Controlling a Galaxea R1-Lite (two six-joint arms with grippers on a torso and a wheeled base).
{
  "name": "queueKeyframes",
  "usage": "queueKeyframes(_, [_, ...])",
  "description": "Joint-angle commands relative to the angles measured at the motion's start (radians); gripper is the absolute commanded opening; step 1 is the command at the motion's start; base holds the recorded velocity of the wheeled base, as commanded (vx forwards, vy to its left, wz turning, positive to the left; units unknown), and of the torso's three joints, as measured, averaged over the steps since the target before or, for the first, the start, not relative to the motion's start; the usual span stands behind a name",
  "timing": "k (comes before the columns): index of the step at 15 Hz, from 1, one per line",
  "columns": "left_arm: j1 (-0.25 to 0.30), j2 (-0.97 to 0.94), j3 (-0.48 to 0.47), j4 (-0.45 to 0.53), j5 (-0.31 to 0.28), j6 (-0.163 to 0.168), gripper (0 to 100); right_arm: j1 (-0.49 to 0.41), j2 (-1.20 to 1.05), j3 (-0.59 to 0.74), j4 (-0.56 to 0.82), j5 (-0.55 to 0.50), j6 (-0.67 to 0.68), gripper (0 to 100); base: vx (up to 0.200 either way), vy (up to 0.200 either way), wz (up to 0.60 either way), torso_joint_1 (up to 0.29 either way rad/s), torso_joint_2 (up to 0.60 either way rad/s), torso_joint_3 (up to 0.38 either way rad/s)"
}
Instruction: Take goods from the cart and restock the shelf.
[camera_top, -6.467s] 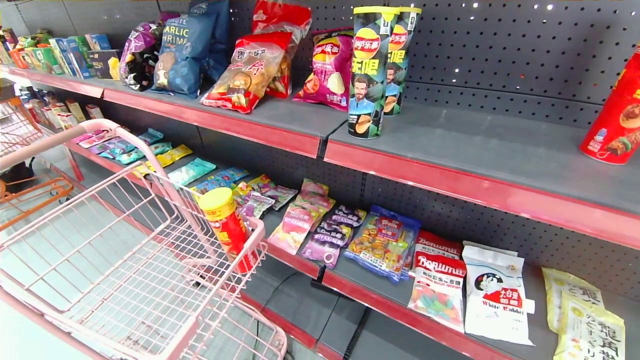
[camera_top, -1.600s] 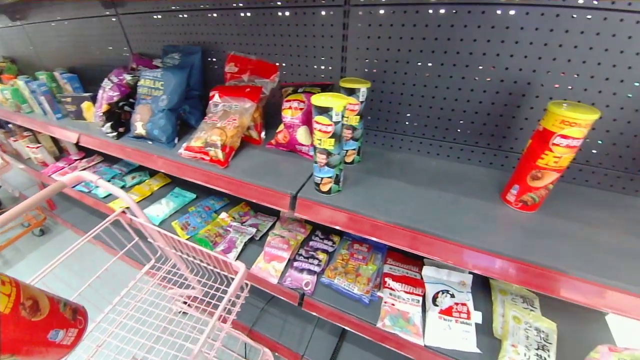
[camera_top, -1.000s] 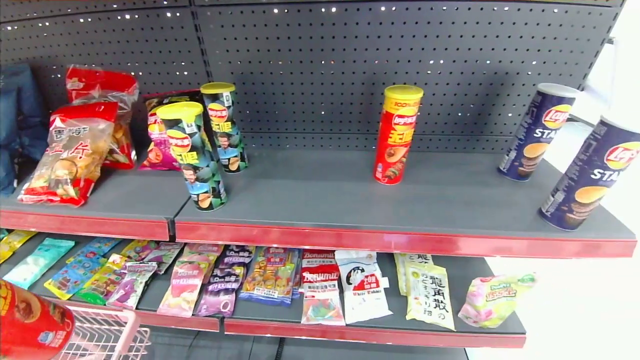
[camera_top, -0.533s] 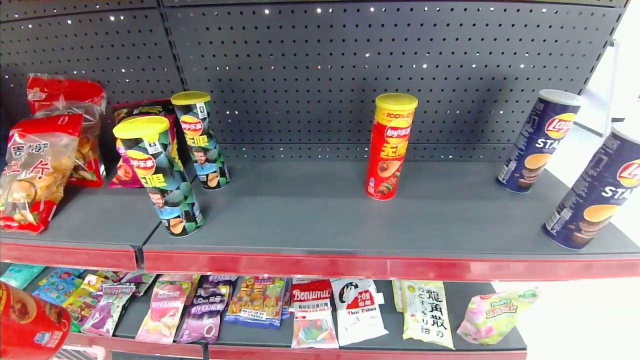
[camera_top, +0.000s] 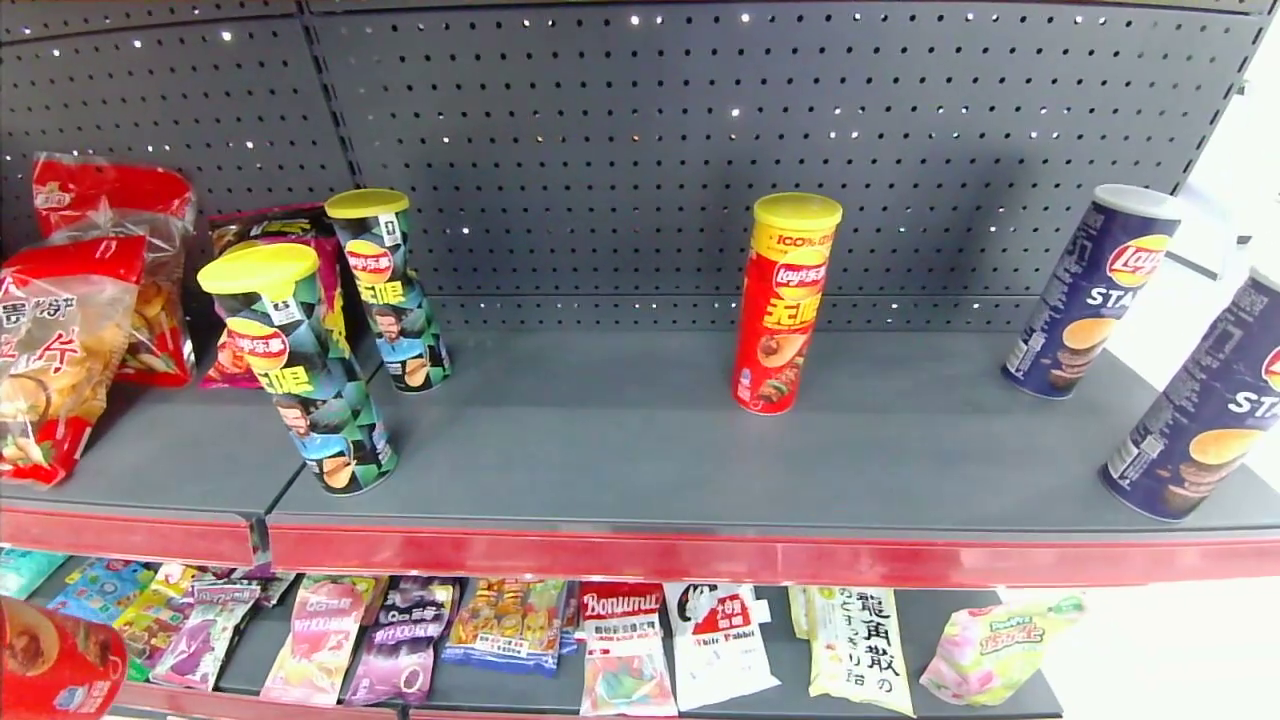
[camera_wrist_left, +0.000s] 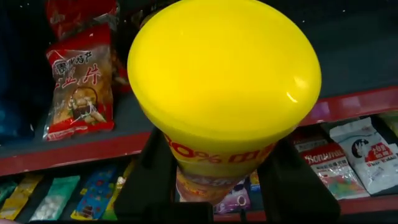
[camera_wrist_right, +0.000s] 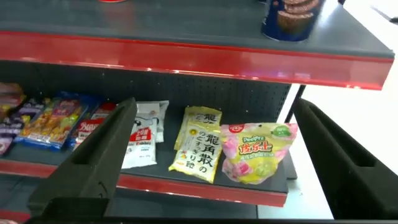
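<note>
A red chip can with a yellow lid (camera_wrist_left: 224, 68) is held in my left gripper (camera_wrist_left: 217, 186), whose black fingers (camera_wrist_left: 146, 180) press on its sides below the lid. In the head view the can's lower end (camera_top: 55, 665) shows at the bottom left, in front of the lower shelf. A matching red can (camera_top: 785, 305) stands upright mid-way along the grey upper shelf (camera_top: 620, 460). My right gripper (camera_wrist_right: 217, 155) is open with nothing between its fingers, level with the lower shelf's candy bags (camera_wrist_right: 258, 152).
Two green-black cans (camera_top: 300, 370) stand left of the bare middle of the shelf, and two dark blue cans (camera_top: 1090, 290) stand at its right end. Snack bags (camera_top: 60, 350) lie at the far left. A red lip (camera_top: 700, 555) fronts the shelf.
The head camera swung from the pink cart to the shelf and drew closer. The red can that stood in the cart is now in my left gripper.
</note>
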Motion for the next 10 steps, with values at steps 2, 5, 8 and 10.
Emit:
queueKeyframes(2, [-0.008, -0.05, -0.007, -0.003, -0.084, -0.104, 0, 0.002, 0.01, -0.045, -0.015, 0.085, -0.005, 100, 0.0, 0.0, 0.0, 0.0, 0.0, 0.0])
queueKeyframes(5, [-0.007, -0.021, -0.024, 0.0, -0.092, -0.152, 0, 0.045, 0.399, -0.395, 0.007, 0.293, 0.063, 100, 0.0, 0.0, 0.0, 0.0, 0.0, 0.0])
queueKeyframes(8, [-0.033, 0.019, -0.025, -0.001, -0.159, -0.222, 0, 0.099, 0.655, -0.524, 0.002, 0.351, -0.04, 100, 0.0, 0.0, 0.0, 0.0, 0.0, 0.0])
queueKeyframes(10, [-0.039, 0.024, -0.028, 0.0, -0.188, -0.245, 0, 0.183, 0.727, -0.547, 0.002, 0.349, -0.042, 100, 0.0, 0.0, 0.0, 0.0, 0.0, 0.0])
